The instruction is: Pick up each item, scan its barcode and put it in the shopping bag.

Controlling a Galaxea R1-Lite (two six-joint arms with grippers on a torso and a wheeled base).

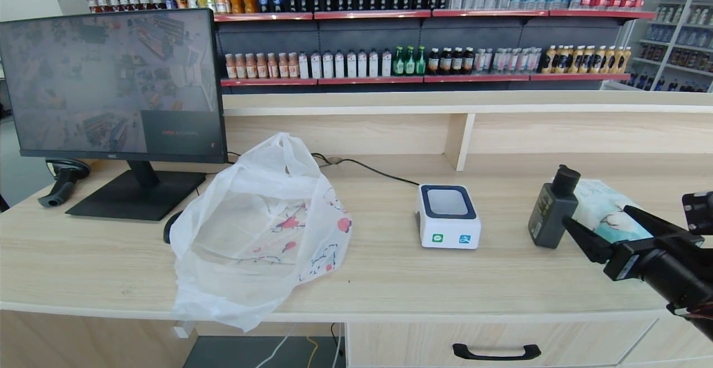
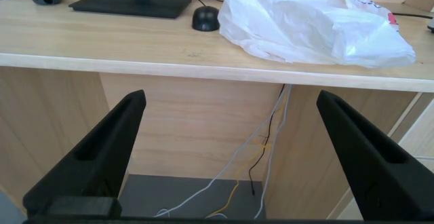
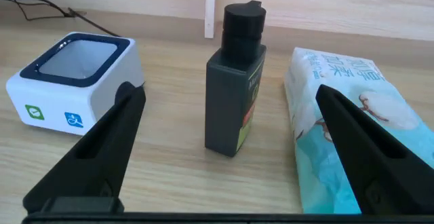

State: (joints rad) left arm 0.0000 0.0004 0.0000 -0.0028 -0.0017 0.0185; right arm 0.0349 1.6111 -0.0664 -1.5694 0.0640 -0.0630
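Two hazards here, with the right hand (image 1: 596, 216) spread wide and holding nothing, fingertips (image 1: 579, 237) just short of the upright dark bottle (image 1: 552, 215): risks tipping that tall, narrow bottle through an off-centre nudge before the squeeze, or snagging the tissue pack (image 1: 599, 196) lying just beside it, ahead of the hand's right finger. Risks, too, clipping the scanner (image 1: 447, 216), off to the hand's left on the counter (image 1: 390, 279), during any low carry toward the shopping bag (image 1: 256, 234) farther left. Offers no backup from the left hand (image 2: 230, 96), open and empty too, below the counter edge near the bag.
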